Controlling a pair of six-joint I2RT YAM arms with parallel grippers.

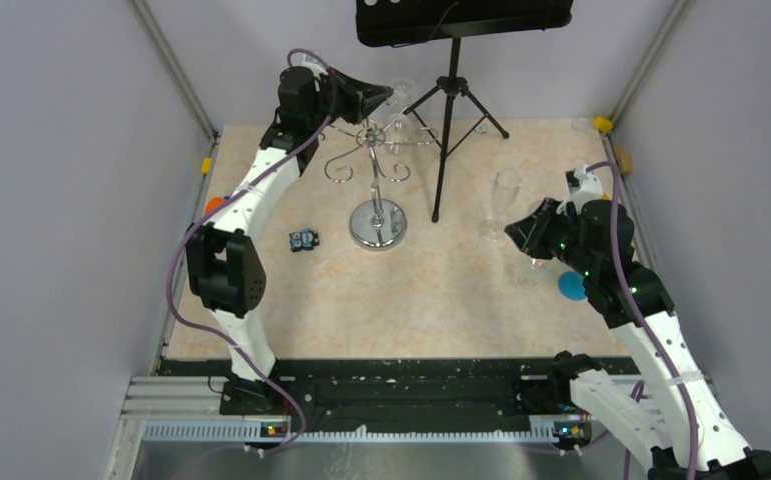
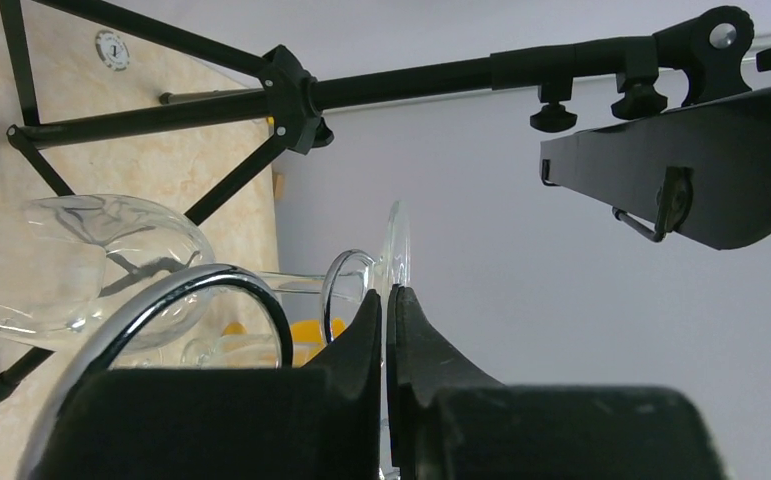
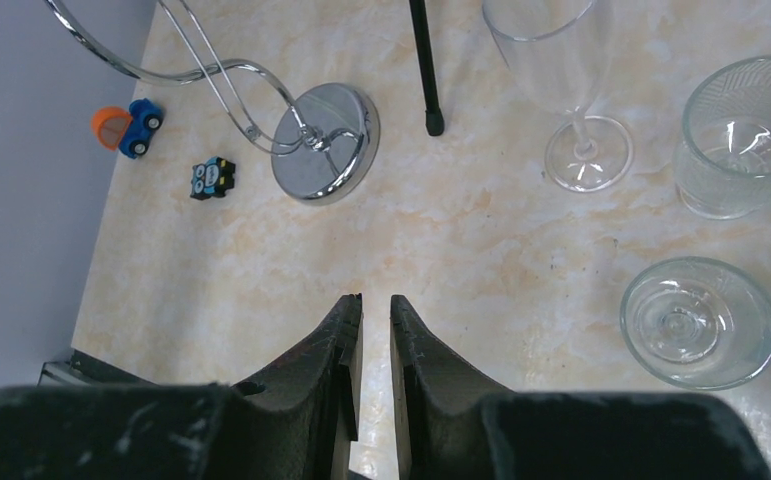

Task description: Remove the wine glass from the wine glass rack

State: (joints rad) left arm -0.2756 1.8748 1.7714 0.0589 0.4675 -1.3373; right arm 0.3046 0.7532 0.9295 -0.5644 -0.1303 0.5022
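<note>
Chrome rack holds the wine glass; left claw pressed together, seemingly pinching its foot. Lifting off remains. Right claw slightly apart, empty.

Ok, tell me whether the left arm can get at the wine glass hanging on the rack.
Likely yes: the left gripper is up at the hooks of the wine glass rack, apparently pinched shut on the foot of the wine glass, nothing in between.

One wine glass rack stands mid-table, with one black tripod stand to its right. One wine glass shows on the rack. Three glasses stand at the right: flute, ribbed tumbler, shallow glass. Two toys lie at the left: blue car, black toy. One blue disc lies near right.
</note>
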